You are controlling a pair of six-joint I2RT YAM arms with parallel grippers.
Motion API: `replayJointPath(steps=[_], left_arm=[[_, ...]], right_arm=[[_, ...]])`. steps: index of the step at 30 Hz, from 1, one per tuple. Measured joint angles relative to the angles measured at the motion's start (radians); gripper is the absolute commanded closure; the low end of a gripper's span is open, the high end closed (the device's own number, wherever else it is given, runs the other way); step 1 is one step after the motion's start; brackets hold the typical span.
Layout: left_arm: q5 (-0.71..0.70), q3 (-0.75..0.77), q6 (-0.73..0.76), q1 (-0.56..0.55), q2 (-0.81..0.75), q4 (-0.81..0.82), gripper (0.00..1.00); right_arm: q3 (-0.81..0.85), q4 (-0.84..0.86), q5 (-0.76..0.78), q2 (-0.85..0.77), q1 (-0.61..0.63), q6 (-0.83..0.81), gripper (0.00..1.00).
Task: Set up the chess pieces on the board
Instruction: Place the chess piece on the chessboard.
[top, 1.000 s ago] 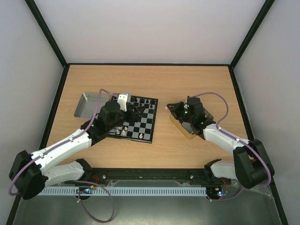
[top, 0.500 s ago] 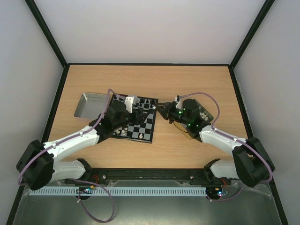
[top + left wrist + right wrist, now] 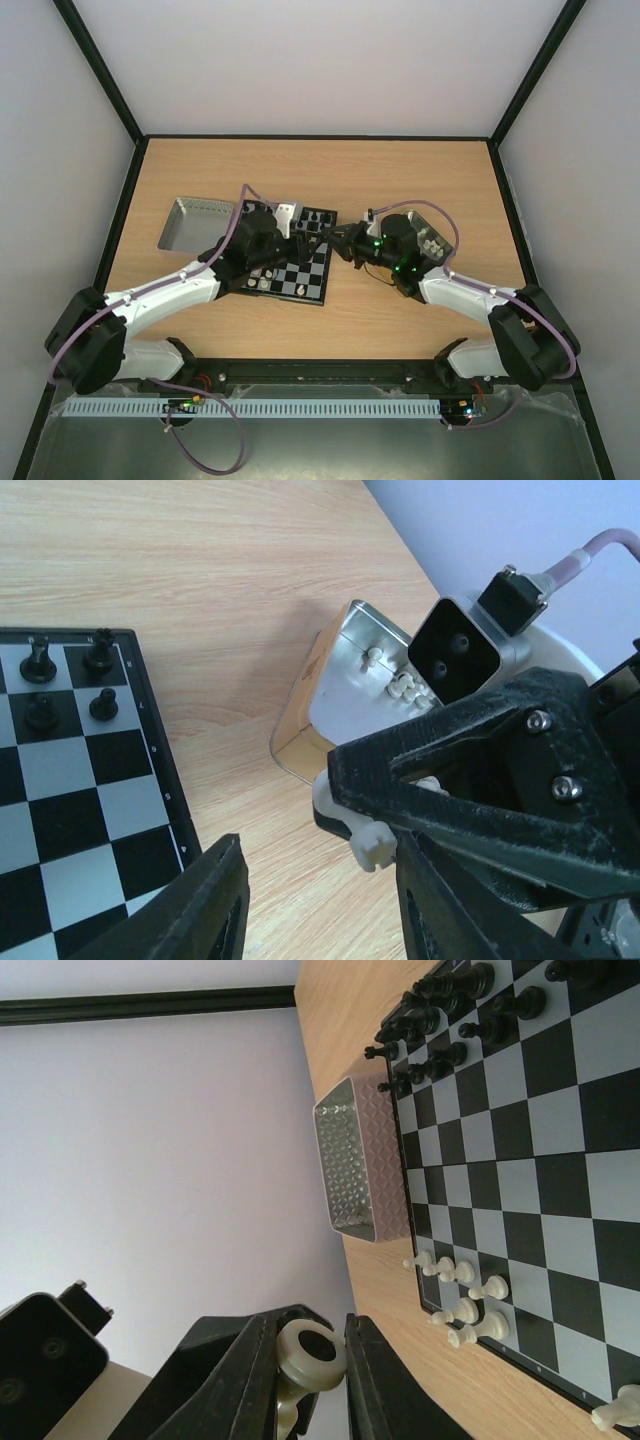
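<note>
Handover spot, just off the right edge of the board [image 3: 300, 270], over bare table [image 3: 400, 170]. Both arms reach in toward each other there.

Right gripper [image 3: 318, 1345]: clamped on one white piece [image 3: 365, 842]. In its own wrist view I see the piece's round base pinched between the two fingers. From the left wrist view the piece sticks out of the black fingers, tilted, above the wood between the board and the gold-sided tin [image 3: 318, 695].

Left gripper [image 3: 320, 885]: jaws apart, one finger on each side of the held piece. I see a gap on both sides and no contact with it.

More white pieces [image 3: 403, 685] lie loose inside the tin, which sits right of the board and near it.

On the board: black pieces [image 3: 440, 1010] fill the far rows, and a few white pieces [image 3: 462, 1285] stand near the near-left corner. I cannot tell which pieces they are at this size.

Grey tray [image 3: 192, 222] sits left of the board, near its far-left corner.
</note>
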Motion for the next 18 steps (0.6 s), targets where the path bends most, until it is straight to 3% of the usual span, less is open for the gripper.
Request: replayJointPath(steps=[3,7,18], left_arm=[[0.019,0.003,0.016,-0.002,0.013,0.0,0.72],[0.045,0.004,0.023,-0.004,0.027,0.009,0.78],[0.068,0.005,0.056,-0.006,0.04,0.005,0.71]], right_arm=[[0.0,-0.001,0.002,0.012,0.005,0.0,0.84],[0.0,-0.002,0.001,0.027,0.007,0.001,0.84],[0.0,0.006,-0.005,0.028,0.012,0.026,0.84]])
